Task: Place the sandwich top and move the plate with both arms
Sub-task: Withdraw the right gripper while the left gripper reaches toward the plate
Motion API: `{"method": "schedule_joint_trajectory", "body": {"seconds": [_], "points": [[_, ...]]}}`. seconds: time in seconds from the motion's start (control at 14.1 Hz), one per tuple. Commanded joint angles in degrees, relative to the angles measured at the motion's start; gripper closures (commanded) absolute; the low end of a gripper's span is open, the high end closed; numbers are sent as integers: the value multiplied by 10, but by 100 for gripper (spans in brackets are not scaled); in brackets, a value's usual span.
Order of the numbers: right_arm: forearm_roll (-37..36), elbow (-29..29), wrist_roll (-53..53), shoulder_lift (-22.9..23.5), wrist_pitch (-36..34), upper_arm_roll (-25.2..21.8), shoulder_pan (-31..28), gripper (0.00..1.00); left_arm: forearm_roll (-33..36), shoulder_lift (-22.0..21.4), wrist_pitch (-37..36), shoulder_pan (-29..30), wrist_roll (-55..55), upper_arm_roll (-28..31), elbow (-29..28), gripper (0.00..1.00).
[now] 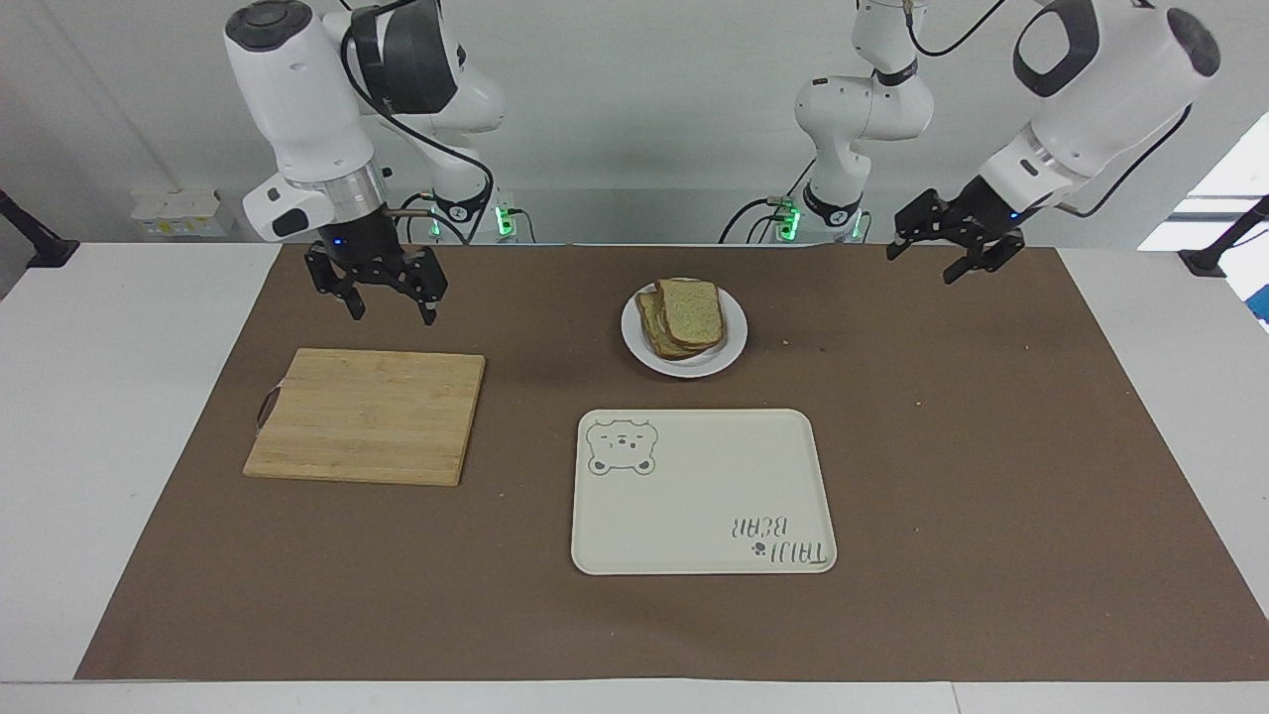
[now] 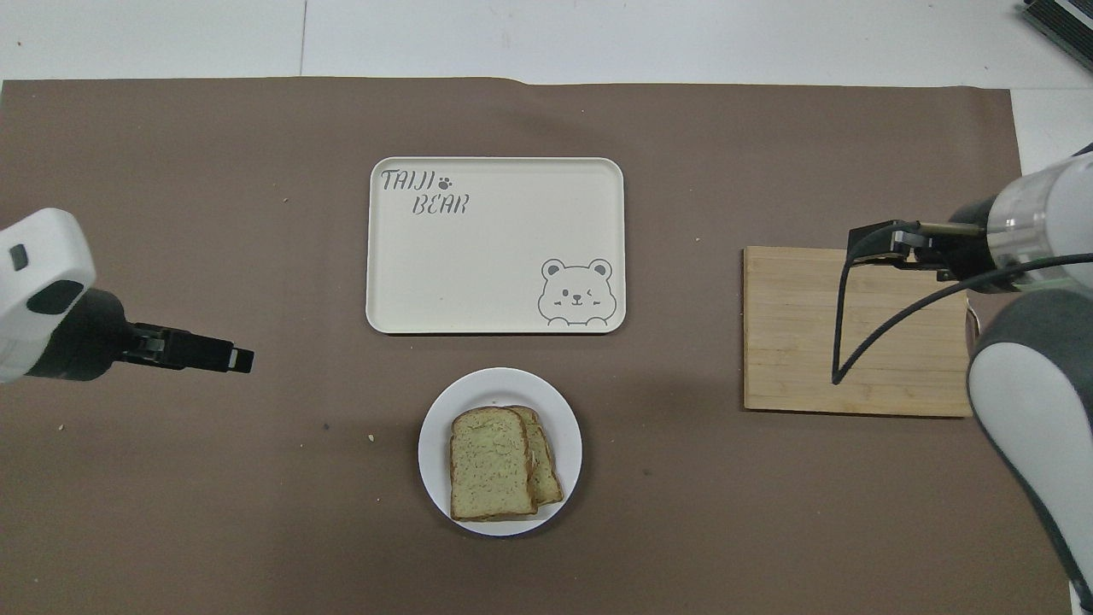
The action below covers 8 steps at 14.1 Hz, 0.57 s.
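The only lettering that reads clearly stands on the cream rectangular tray [image 2: 495,256]: "TAIJI BEAR" in grey outlined capitals, set on two lines in the corner of the tray farthest from the robots and toward the left arm's end of the table, with a small paw print just after "TAIJI". In the facing view the same words [image 1: 779,540] show upside down. A winking bear face [image 2: 577,293] is drawn in the tray's diagonal corner. A dark band on the right arm [image 2: 1037,444] may carry print, but it cannot be read here.
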Motion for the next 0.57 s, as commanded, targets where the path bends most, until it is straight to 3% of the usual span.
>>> {"method": "schedule_joint_trajectory", "body": {"seconds": [0.0, 0.28, 0.5], "points": [[-7, 19, -9, -11, -40, -8, -17, 0, -42, -53, 81, -34, 5, 7, -115, 0], [-6, 19, -9, -39, -67, -55, -17, 0, -120, -56, 141, -52, 59, 7, -194, 0], [-7, 17, -21, -45, -79, -75, -17, 0, -171, -54, 190, -74, 117, 7, -250, 8]]}}
